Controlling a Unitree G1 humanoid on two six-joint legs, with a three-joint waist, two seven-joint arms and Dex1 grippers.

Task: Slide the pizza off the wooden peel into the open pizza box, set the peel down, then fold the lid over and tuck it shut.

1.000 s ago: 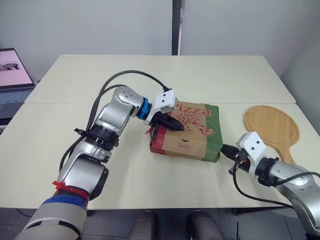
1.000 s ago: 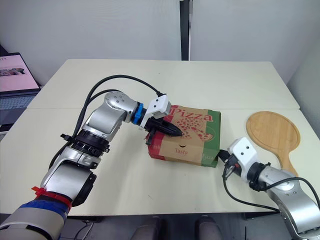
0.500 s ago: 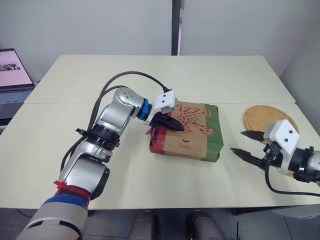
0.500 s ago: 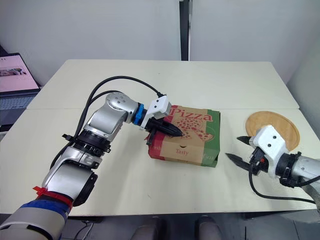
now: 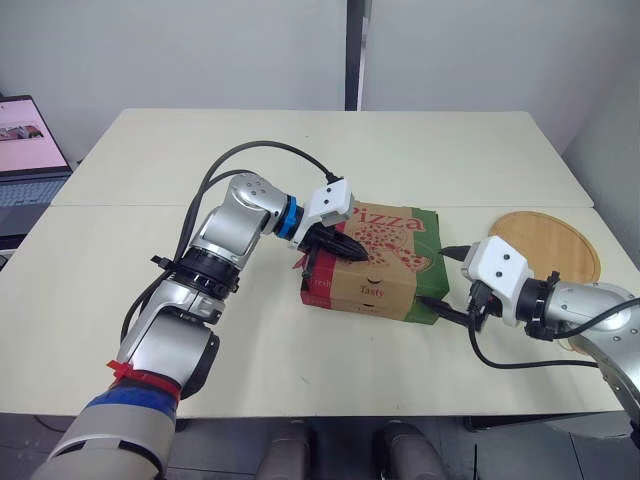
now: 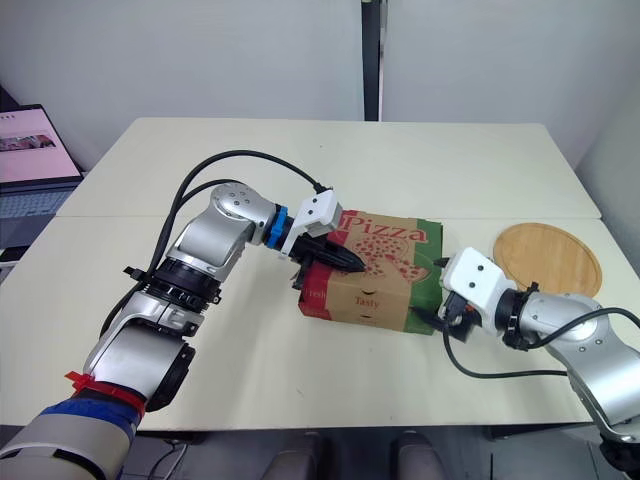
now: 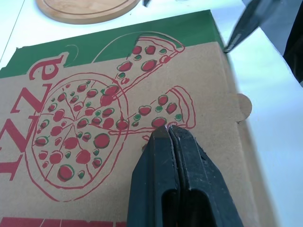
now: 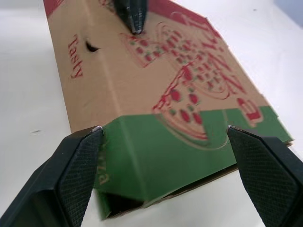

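Change, right arm: half a second ago the right gripper [image 5: 434,277] hung back from the box, near the peel. It has now returned to the green end of the pizza box [image 5: 375,262].
Change, left arm: none. The left gripper [image 5: 345,246] holds the same spot on the lid [image 7: 94,90] as in both earlier moments.
Change, box: position unchanged. The lid is folded over.
Meaning for the task: the slide and the peel set-down appear complete, and closing is the step in hand. The right gripper's return suggests a press on the end flap to finish the tuck.
Pizza: hidden under the lid, presumably inside the box.
Wooden peel [image 5: 548,243]: flat on the table [image 5: 300,160], on the robot's right, apart from the box.
Green end flap [image 8: 156,156]: it stands slightly proud, with a dark gap under its lower edge, so the tuck is judged incomplete.
Left gripper state: fingers pressed together, with the tips bearing on the printed lid near its front edge.
Left arm pose: elbow bent, forearm reaching in from the left, wrist angled down onto the lid.
Right gripper state: fingers [image 8: 78,163] spread wide and pinching nothing. One sits near each corner of the green end.
Right arm pose: forearm low over the table, pointing from the right toward the box end.
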